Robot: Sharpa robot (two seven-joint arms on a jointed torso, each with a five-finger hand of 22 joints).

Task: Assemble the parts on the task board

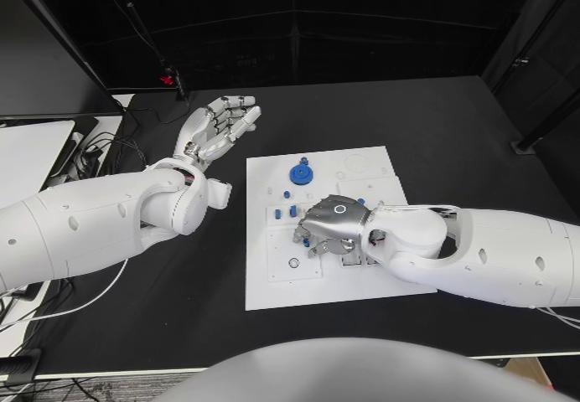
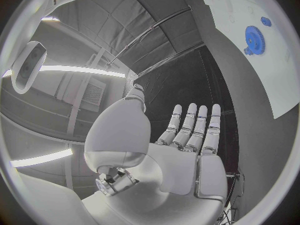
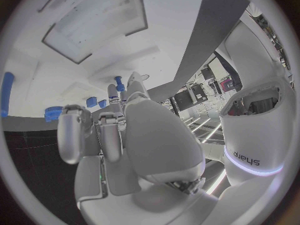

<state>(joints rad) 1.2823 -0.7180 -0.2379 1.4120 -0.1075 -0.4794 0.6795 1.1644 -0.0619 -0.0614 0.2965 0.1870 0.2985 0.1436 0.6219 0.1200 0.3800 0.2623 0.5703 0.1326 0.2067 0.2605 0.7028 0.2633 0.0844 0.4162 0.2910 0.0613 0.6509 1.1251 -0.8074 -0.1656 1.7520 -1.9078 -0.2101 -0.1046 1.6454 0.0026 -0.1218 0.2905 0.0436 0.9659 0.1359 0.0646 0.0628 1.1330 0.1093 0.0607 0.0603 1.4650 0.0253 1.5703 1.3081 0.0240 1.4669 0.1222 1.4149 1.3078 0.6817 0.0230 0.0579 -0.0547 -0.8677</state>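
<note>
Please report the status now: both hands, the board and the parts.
Left hand open, off the task board, over the table. Right hand over board's middle, grip unclear. Blue gear on board. Nothing blocking.

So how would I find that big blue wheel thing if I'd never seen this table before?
Start at the white task board in the middle of the black table, and look to its far end, beyond the right hand that rests over the board's middle. There, near the far left corner, lies the blue gear. It is a round toothed disc, far larger than the small blue pieces scattered nearer the hand.
</note>
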